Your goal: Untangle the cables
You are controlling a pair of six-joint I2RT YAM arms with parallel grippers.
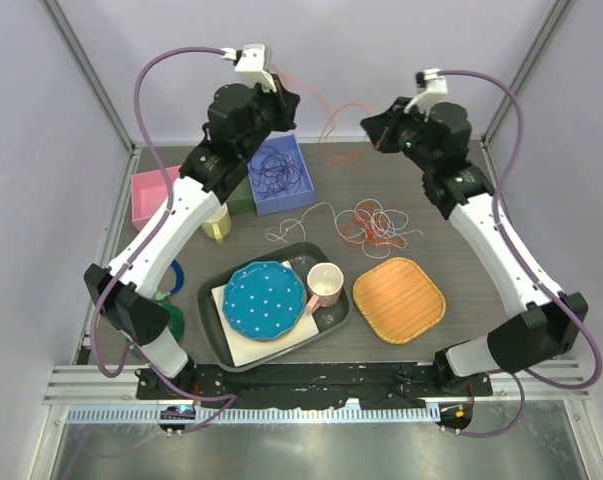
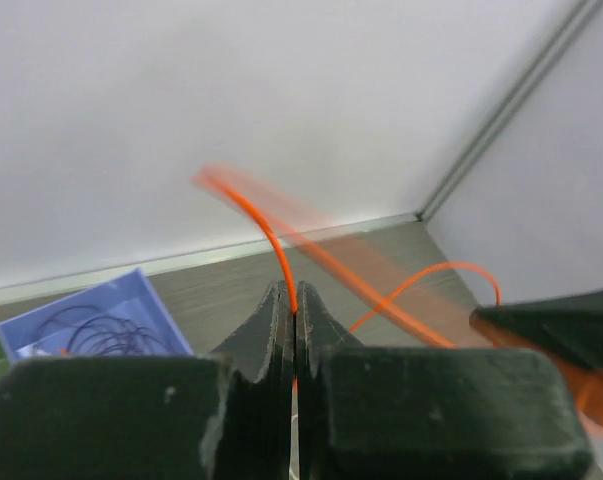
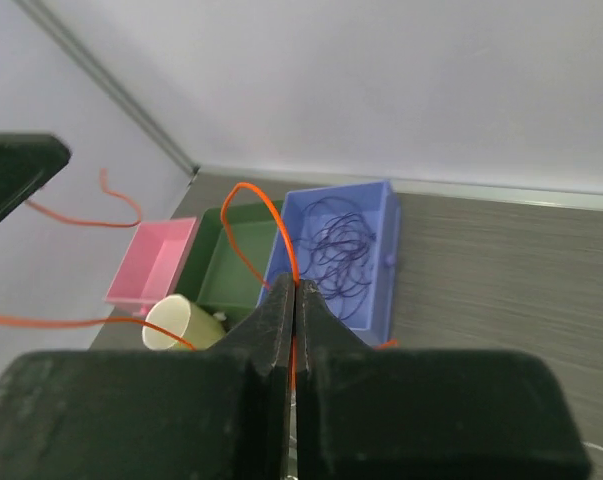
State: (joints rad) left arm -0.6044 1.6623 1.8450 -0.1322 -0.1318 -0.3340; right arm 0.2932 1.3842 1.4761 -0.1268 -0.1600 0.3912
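Both grippers are raised at the back of the table, each shut on the orange cable. My left gripper (image 1: pixel 286 100) (image 2: pixel 295 300) pinches it between closed jaws; the strand (image 2: pixel 271 235) curls up and away, blurred. My right gripper (image 1: pixel 373 128) (image 3: pixel 296 285) pinches the orange cable (image 3: pixel 243 225), which loops left. In the top view the orange strand (image 1: pixel 336 115) hangs between the two grippers. A tangle of orange and white cables (image 1: pixel 376 225) lies on the table. Dark purple cables (image 1: pixel 278 170) (image 3: pixel 343 250) lie in the blue box (image 1: pixel 306 190).
A pink box (image 1: pixel 146 190) and a green box (image 3: pixel 221 265) stand left of the blue box, with a pale yellow cup (image 1: pixel 217 222) by them. A dark tray (image 1: pixel 213 300) holds a blue dotted plate (image 1: pixel 264 298) and pink mug (image 1: pixel 325 284). An orange woven mat (image 1: pixel 399 299) lies right.
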